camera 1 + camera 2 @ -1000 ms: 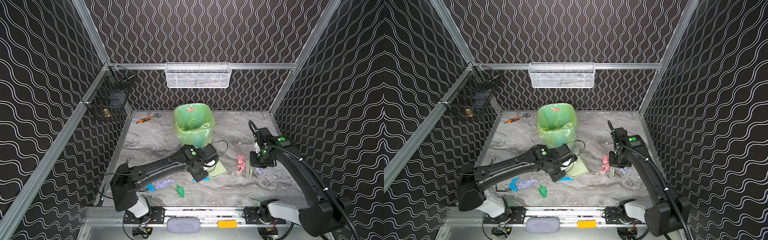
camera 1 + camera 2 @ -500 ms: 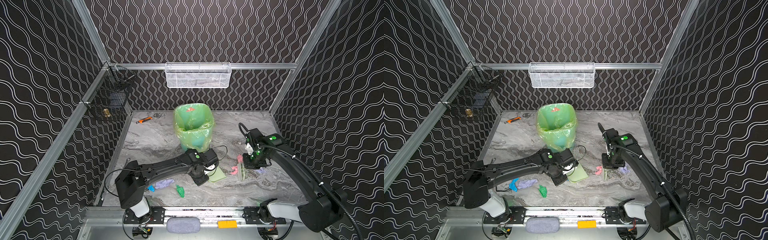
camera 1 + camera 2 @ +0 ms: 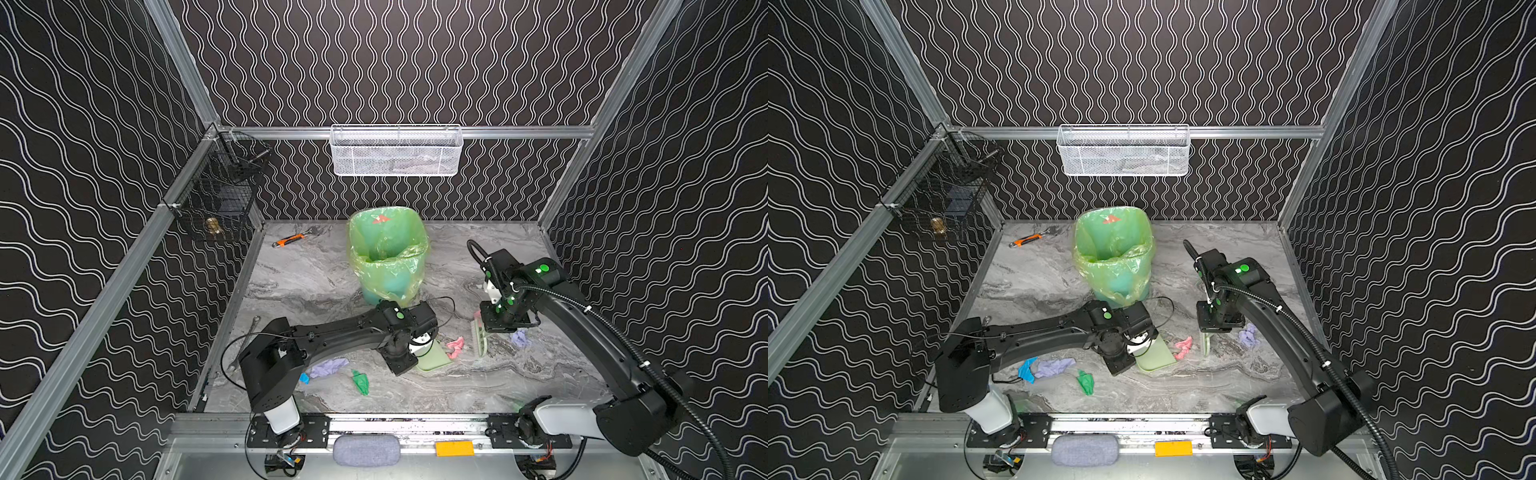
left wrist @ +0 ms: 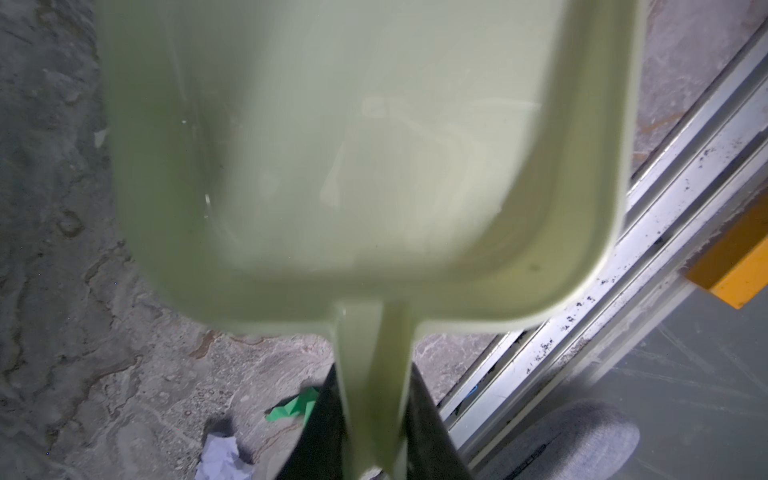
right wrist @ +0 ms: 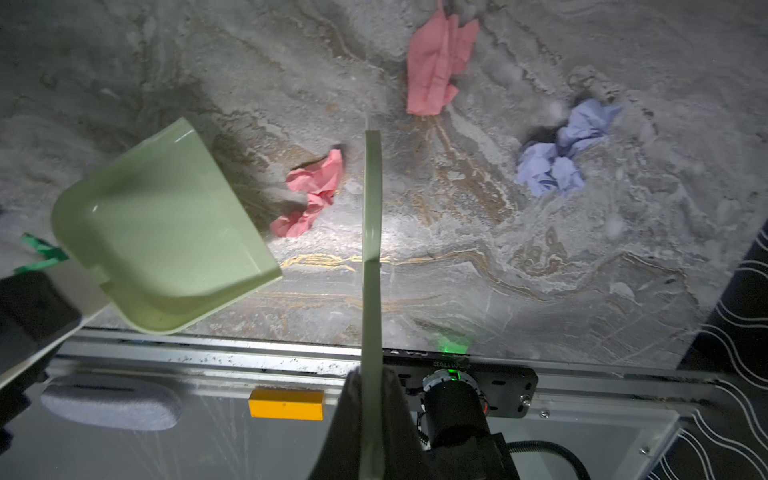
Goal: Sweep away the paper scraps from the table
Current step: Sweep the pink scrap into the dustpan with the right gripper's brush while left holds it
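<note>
My left gripper point(image 3: 409, 354) is shut on the handle point(image 4: 372, 374) of a pale green dustpan point(image 3: 432, 359), which rests low on the table point(image 3: 415, 399) near the front middle. My right gripper point(image 3: 500, 323) is shut on a thin pale green brush point(image 5: 372, 232) standing on edge just right of the pan. Between the dustpan point(image 5: 166, 232) and the brush lies a pink scrap point(image 5: 316, 193). A second pink scrap point(image 5: 436, 68) and a lilac one point(image 5: 561, 153) lie beyond the brush. Left of the pan lie a green scrap point(image 3: 360, 381), a lilac scrap point(image 3: 328, 366) and a blue scrap point(image 3: 304, 378).
A bin lined with a green bag point(image 3: 386, 253) stands behind the left gripper. An orange-handled wrench point(image 3: 291, 240) lies at the back left and a silver wrench point(image 3: 249, 336) by the left rail. A white basket point(image 3: 395, 151) and a black wire basket point(image 3: 224, 195) hang on the walls.
My right gripper has carried the brush leftward, pushing a pink scrap toward the dustpan. My left arm has swung and drawn the dustpan a little nearer the front edge.
</note>
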Motion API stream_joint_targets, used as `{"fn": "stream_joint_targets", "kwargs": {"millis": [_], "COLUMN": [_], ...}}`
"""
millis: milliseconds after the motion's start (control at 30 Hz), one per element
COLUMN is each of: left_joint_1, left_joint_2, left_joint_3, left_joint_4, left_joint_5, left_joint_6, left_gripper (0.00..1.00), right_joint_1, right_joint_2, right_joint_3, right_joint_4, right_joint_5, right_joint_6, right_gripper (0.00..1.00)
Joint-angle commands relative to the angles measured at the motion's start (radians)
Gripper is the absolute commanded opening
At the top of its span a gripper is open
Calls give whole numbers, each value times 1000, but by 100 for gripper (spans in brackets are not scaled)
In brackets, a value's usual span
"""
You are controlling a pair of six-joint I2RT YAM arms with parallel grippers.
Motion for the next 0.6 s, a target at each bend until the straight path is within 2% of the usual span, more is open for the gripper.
{"fn": "stream_joint_targets", "kwargs": {"millis": [0, 567], "left_joint_1": [-5, -23], "left_joint_2": [15, 106], "left_joint_3": [-2, 68], "left_joint_4": [-4, -46], "left_joint_5": [31, -75], "left_joint_6": [36, 95], "left_gripper": [2, 2], "right_joint_1": [-1, 0], "right_joint_2": [19, 73], "right_joint_3": [-9, -44], "right_joint_4": [0, 73], "right_joint_5": [-20, -21], "right_joint_6": [-11, -44], "right_gripper": [0, 0]}}
